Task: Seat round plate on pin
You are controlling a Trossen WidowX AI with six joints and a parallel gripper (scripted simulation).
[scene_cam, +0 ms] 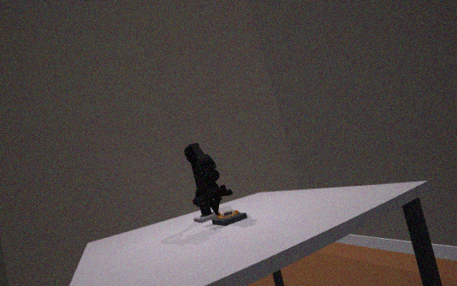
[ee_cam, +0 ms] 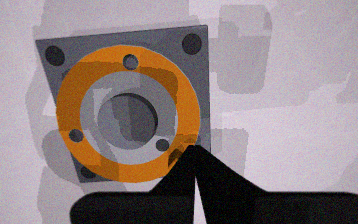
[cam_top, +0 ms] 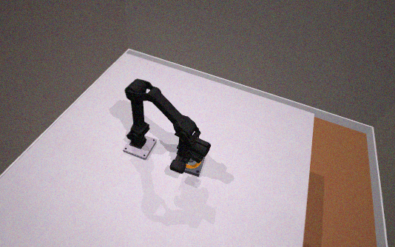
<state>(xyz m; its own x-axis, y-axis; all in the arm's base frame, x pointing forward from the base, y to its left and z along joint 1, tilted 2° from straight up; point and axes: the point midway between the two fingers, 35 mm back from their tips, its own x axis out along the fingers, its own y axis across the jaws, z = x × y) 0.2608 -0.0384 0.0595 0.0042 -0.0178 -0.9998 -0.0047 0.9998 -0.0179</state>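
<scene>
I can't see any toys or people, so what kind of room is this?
Probably a bare test room for a robot: one black arm bolted to a big white table, a small grey base with an orange plate, plain dark walls.

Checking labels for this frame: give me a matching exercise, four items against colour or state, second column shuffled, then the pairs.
Column 1:
1. Flat round ring plate
2. Square base under the plate
3. Robot's black hand
4. Floor strip beside the table

Column 2:
A. Dark grey, a round hole at each visible corner
B. Shut, holding nothing, tips at the plate's rim
C. Brown-orange
D. Orange, small holes spaced around it

Pairs: 1-D, 2-A, 3-B, 4-C
</scene>
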